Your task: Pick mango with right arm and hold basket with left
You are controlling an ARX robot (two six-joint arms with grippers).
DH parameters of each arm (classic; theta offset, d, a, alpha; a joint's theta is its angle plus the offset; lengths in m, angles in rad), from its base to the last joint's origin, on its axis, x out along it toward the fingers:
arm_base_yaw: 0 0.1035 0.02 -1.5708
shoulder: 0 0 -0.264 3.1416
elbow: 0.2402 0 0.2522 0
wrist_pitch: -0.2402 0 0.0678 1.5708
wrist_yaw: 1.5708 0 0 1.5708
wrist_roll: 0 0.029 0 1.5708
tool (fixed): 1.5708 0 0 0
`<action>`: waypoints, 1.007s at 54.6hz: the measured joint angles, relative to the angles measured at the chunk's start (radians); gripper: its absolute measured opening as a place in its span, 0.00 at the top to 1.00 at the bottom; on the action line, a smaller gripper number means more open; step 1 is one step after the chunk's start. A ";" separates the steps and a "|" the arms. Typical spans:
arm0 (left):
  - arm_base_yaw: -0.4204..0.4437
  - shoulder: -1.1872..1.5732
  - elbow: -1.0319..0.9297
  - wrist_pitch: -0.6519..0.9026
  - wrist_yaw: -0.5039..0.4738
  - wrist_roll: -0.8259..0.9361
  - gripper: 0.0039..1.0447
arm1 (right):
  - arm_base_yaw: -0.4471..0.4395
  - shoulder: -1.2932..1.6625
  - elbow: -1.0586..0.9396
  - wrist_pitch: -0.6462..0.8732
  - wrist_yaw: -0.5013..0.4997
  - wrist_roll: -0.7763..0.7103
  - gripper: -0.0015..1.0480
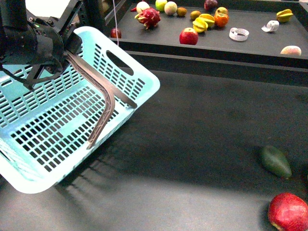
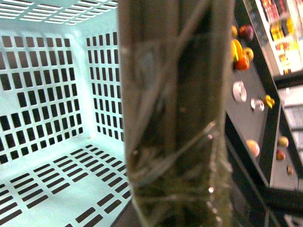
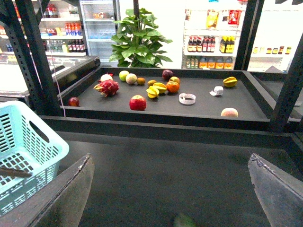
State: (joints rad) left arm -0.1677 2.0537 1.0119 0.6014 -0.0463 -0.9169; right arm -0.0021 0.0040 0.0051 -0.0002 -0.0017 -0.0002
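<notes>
The basket (image 1: 53,134) is held up over the left edge of the desk (image 1: 192,139), tipped up so that its open mouth faces the middle of the desk, with its low side above the near left corner. The left gripper (image 1: 69,48) is clamped on the basket's raised far rim, just where a grey-brown handle (image 1: 103,96) joins. The left wrist view is mostly filled by that handle (image 2: 175,118), so the fingers themselves are hard to make out. The right gripper (image 3: 170,156) is spread wide with nothing between its fingers (image 3: 71,189), hanging over the bare desk and facing the far edge. The mango (image 1: 208,18) appears to be the dark green fruit on the desk near the right edge. A red fruit (image 1: 288,212) lies at the near right corner.
</notes>
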 joint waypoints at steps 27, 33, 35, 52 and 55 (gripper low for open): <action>-0.206 -0.209 -0.247 0.220 0.260 0.459 0.95 | 0.000 0.000 0.000 0.000 0.000 0.000 0.08; -0.259 -0.208 -0.248 0.235 0.275 0.485 0.95 | 0.000 0.000 0.000 0.000 0.000 0.000 0.08; -0.274 -0.209 -0.248 0.235 0.273 0.492 0.95 | 0.000 0.000 0.000 0.000 0.000 0.000 0.08; -0.360 -0.206 -0.247 0.309 0.265 0.500 0.95 | 0.000 0.000 0.000 0.000 0.000 0.000 0.08; -0.369 -0.204 -0.246 0.320 0.265 0.501 0.95 | 0.000 0.000 0.000 0.000 0.000 0.000 0.08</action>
State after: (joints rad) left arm -0.5369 1.8496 0.7662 0.9211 0.2184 -0.4156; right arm -0.0021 0.0040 0.0051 -0.0002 -0.0017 -0.0002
